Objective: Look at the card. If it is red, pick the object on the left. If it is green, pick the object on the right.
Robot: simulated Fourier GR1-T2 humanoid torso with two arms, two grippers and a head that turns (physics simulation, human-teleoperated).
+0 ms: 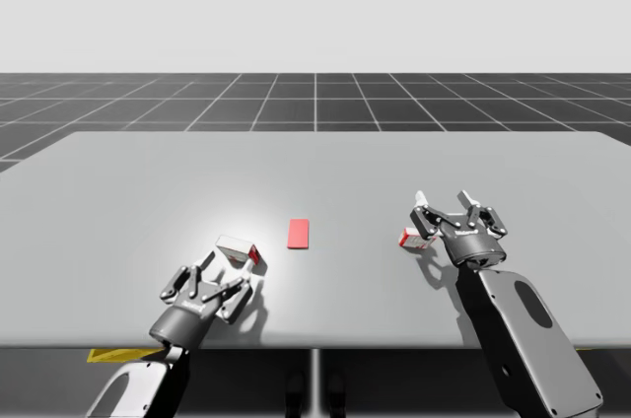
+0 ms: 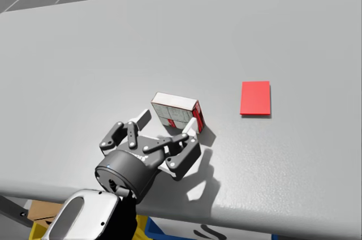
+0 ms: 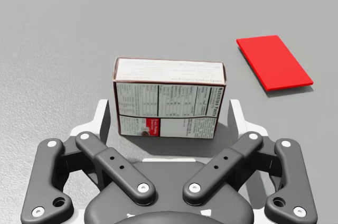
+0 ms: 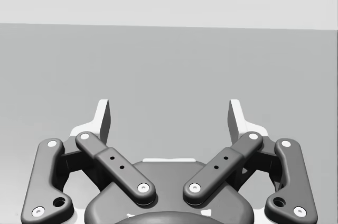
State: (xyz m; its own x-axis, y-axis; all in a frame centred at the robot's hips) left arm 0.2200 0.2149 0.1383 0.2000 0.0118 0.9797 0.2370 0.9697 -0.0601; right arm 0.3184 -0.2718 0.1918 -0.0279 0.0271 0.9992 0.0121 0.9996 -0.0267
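Two surfaces make up the room: a dark gridded floor running back to a pale, blank backdrop, and in front of it the wide, plain grey table.

Our left end effector sits low over the table's near left part, released, with its fingers spread wide. Our right end effector is at the near right, also released with its fingers apart, and points away across the table.

The white and red box stands on a narrow edge on the table between the left end effector's fingers. Its short sides stand just beside the white fingertips, with a thin gap on each side (so, as far as the left wrist view shows, neither finger touches it).

A smaller red and white box lies just beside the right end effector, on the side toward the table's middle.

The red card lies flat between the two boxes. It is nearer the left one but apart from it.
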